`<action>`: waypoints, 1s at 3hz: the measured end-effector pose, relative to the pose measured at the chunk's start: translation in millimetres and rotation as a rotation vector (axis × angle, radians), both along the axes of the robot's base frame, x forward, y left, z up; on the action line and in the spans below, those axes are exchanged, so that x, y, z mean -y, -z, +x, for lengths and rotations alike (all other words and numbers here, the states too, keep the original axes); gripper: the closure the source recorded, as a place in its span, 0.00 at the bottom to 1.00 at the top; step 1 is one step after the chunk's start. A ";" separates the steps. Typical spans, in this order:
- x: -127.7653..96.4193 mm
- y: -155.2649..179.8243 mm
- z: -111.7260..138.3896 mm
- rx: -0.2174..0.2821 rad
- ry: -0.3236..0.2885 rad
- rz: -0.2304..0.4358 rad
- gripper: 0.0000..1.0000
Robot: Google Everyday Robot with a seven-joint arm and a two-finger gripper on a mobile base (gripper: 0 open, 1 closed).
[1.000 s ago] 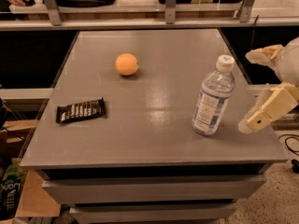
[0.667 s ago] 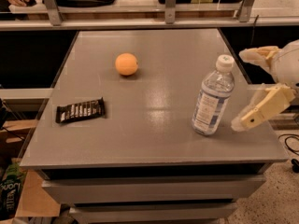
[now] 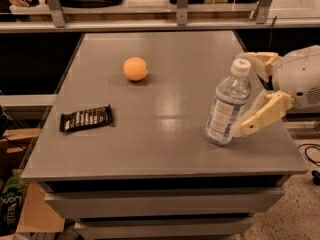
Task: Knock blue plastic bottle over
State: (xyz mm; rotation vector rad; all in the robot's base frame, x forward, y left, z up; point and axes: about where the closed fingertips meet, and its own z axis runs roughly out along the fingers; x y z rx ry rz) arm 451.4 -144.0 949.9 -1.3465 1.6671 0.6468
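Near the right edge of the table (image 3: 170, 139) the blue plastic bottle (image 3: 227, 104) stands upright, well apart from the orange ball (image 3: 135, 68) and the dark snack bar (image 3: 86, 118). We judge a push high on its body, swept left toward the open tabletop, would tip it rather than slide it. Our gripper (image 3: 252, 94) sits just right of it, jaws spread wide and holding nothing, the lower finger touching or just beside the bottle's side.
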 end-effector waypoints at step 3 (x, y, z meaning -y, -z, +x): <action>-26.9 26.6 5.5 -0.039 -0.086 0.248 0.17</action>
